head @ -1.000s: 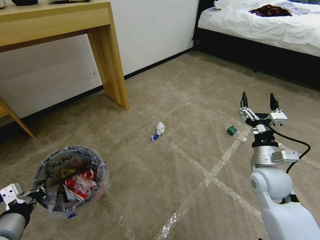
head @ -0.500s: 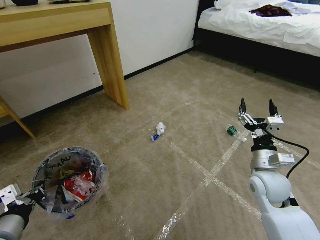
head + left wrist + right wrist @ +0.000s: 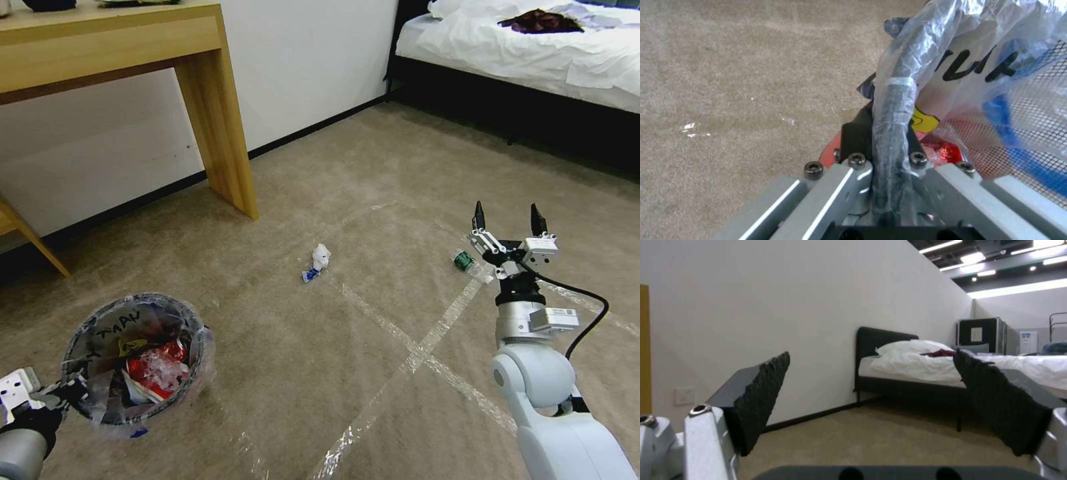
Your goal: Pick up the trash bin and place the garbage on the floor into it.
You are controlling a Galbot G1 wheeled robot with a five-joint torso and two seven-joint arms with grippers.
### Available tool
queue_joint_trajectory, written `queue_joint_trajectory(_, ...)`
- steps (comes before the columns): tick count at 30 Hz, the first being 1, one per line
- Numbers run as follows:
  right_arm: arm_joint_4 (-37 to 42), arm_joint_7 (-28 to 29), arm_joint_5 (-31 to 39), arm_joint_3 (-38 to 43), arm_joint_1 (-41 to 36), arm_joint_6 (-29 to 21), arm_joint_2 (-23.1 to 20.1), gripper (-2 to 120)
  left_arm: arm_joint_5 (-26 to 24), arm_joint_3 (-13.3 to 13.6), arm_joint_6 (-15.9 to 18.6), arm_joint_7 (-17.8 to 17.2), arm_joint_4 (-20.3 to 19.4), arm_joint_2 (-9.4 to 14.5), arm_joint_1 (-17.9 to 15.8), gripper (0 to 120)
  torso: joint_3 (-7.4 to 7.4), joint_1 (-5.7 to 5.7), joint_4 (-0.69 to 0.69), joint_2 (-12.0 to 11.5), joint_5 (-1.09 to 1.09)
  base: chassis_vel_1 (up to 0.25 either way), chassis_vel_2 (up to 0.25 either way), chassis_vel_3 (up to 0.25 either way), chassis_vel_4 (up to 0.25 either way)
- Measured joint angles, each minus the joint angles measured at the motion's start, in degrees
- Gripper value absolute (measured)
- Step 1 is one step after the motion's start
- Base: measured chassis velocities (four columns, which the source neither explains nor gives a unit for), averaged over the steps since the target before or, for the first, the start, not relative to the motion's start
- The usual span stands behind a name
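2 grippers share the work as we see it: our left gripper (image 3: 70, 390) sits low at our left, its jaws pinched on the rim of the trash bin (image 3: 137, 357), and the left wrist view shows that dark rim, wrapped in the clear bag with black writing, running straight between the fingers (image 3: 835, 186). We hold the bin over the carpet (image 3: 347, 373), and inside it lie red wrappers and crumpled clear plastic. Our right gripper (image 3: 508, 219) hangs out ahead on our right, fingers pointing up and spread wide apart with nothing between them (the right wrist view looks past the 2 ribbed black pads (image 3: 762, 396) toward the bed (image 3: 925, 370) and the white wall). On the carpet, just beside that gripper toward our left, lies the green-labelled bottle (image 3: 465, 261), close to a line of shiny tape (image 3: 427, 340). Farther left, well apart from the bottle, a white tissue (image 3: 321, 255) lies touching a small blue scrap (image 3: 310, 274). A wooden table (image 3: 133, 47) stands against the wall behind the bin.
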Motion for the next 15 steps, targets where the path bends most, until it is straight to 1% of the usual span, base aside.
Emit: queue_joint_trajectory(15, 0.51, 0.08, -0.08, -0.05, -0.20, -0.17, -0.02, 92, 0.12, -0.03, 0.16, 0.03, 0.14, 0.03, 0.18, 0, 0.00, 0.00, 0.01, 0.00, 0.00, 0.000, 0.000, 0.000, 0.000)
